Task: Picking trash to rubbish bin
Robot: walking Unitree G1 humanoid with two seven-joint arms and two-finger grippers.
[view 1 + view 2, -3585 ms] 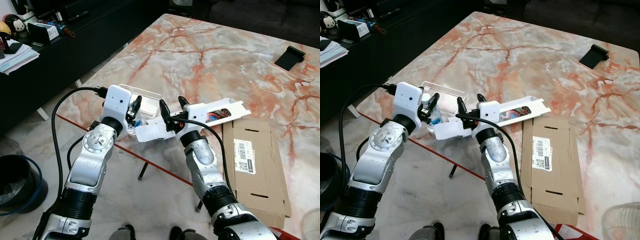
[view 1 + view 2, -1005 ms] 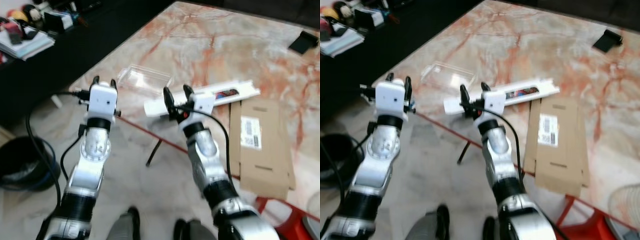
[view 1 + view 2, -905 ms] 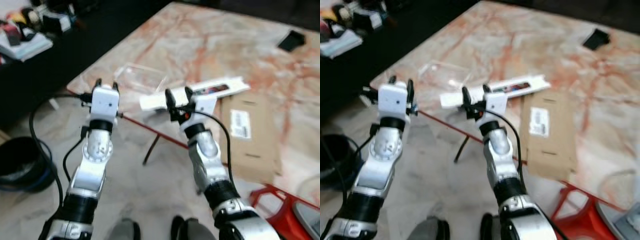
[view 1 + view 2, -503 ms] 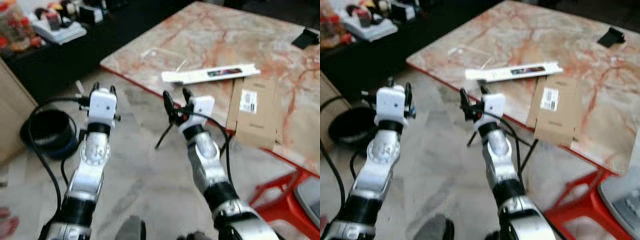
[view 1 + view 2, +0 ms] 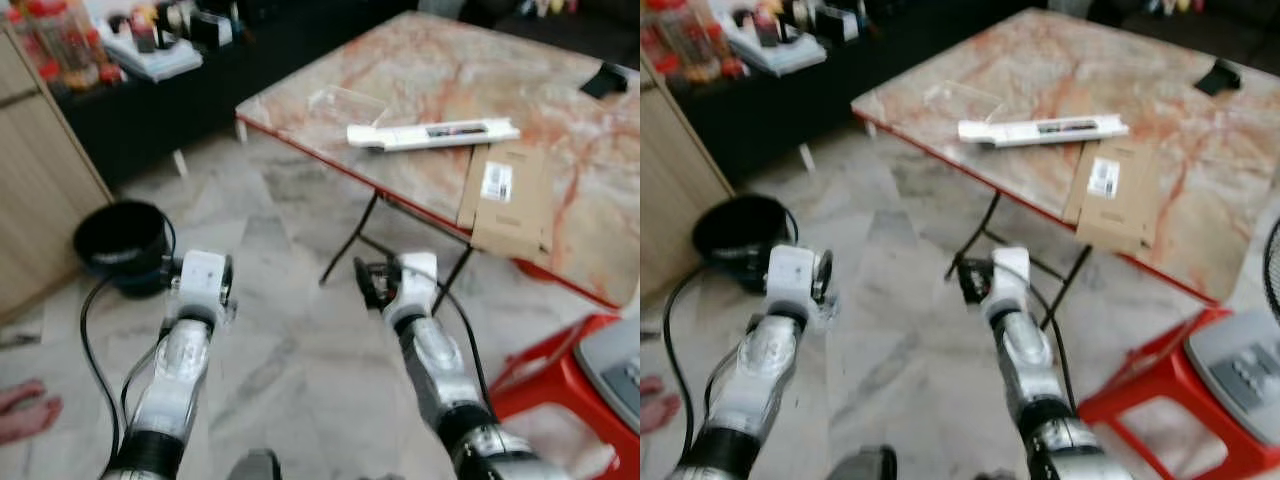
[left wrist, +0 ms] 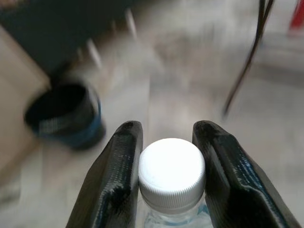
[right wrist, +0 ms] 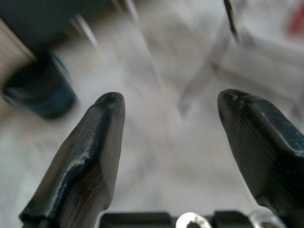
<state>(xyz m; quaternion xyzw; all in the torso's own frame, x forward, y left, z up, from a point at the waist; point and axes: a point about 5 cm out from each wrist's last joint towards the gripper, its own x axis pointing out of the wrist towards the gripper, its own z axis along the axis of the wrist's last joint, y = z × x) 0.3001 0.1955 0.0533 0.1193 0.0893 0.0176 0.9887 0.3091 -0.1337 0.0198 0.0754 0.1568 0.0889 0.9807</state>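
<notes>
Carrying a clear plastic bottle (image 6: 172,176) by its neck, the left claw (image 6: 166,142) has its two black fingers pressed against either side of the white screw cap, which stands up between them. The black rubbish bin (image 5: 122,243) sits on the pale marble floor (image 5: 280,330) ahead and to the robot's left, near a wooden cabinet (image 5: 40,220), and is well apart from the bottle. The right claw (image 7: 175,137) is spread wide with nothing between its fingers, held out over the floor.

Grip is the weak point, as I judge it. The fingers clamp only the cap and the neck just under it, so a jolt while walking could let the smooth bottle swing or slip out short of the bin. The views are blurred, which suggests the robot is on the move; that adds to the risk. A black cable (image 5: 95,330) loops beside the left arm and could catch. Releasing too early or off to one side would drop the bottle onto the floor beside the bin.

More trash remains on the marbled surface (image 5: 420,70): a flattened cardboard box (image 5: 507,197) at its near edge, a long white package (image 5: 432,133) beside it, and a clear plastic lid (image 5: 345,100) towards the near left corner. The cardboard bears a white label with what looks like a barcode; its writing is too blurred to read.
</notes>
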